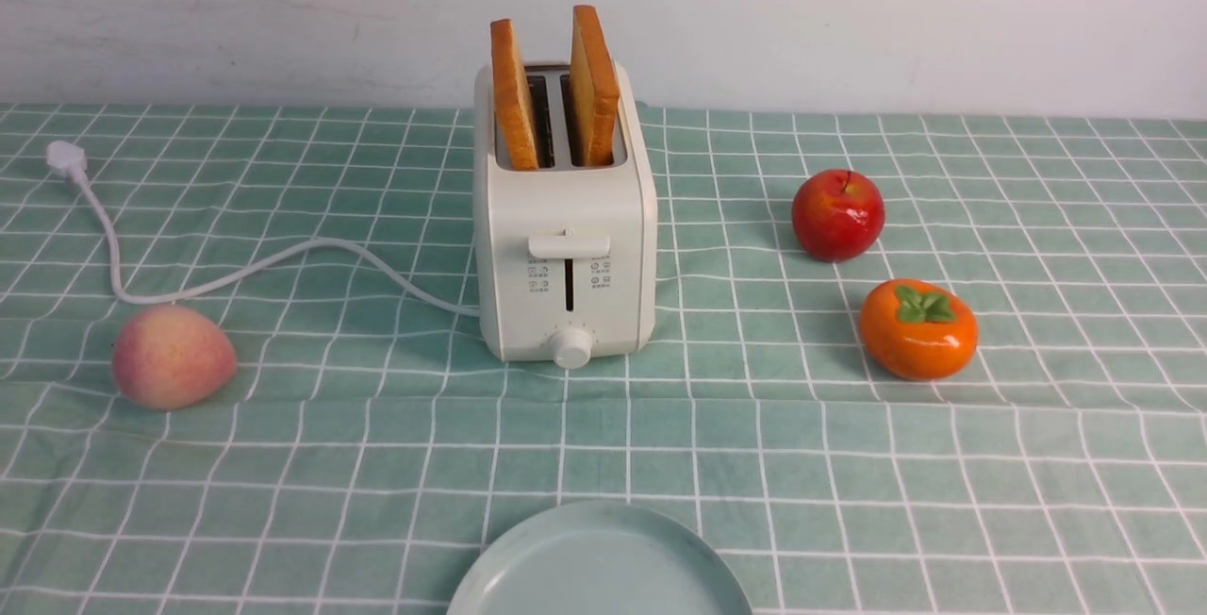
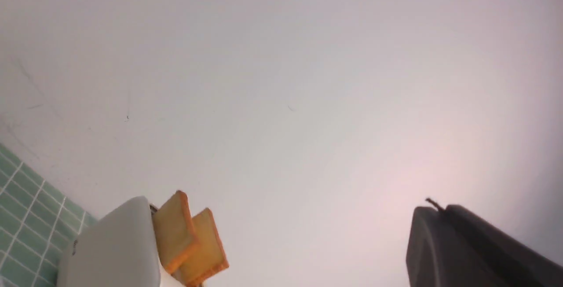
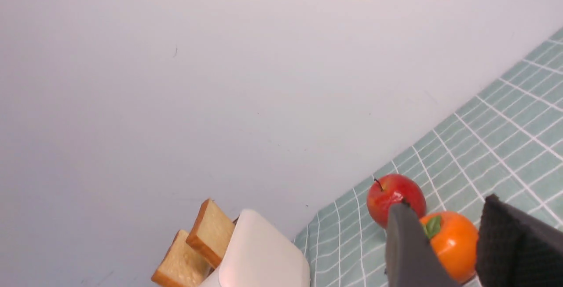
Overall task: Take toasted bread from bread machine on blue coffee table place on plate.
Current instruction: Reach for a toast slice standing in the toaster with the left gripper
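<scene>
The cream-white bread machine point(image 1: 566, 247) stands mid-table on the teal grid cloth point(image 1: 330, 445). Two toasted bread slices stand upright in its slots, one left point(image 1: 514, 96) and one right point(image 1: 594, 87). The pale blue-green plate point(image 1: 599, 563) lies empty at the front edge. Neither gripper shows in the front view. In the left wrist view my left gripper point(image 2: 442, 208) is shut and empty, held in the air, with the toaster point(image 2: 114, 247) and bread point(image 2: 173, 229) far off. In the right wrist view my right gripper point(image 3: 445, 202) is open and empty, away from the toaster point(image 3: 264, 252) and bread point(image 3: 211, 232).
A peach point(image 1: 173, 356) lies front left. The white cord point(image 1: 283, 261) runs left to a plug point(image 1: 66, 159). A red apple point(image 1: 837, 216) and an orange persimmon point(image 1: 917, 329) sit right of the toaster. A white wall stands behind the table.
</scene>
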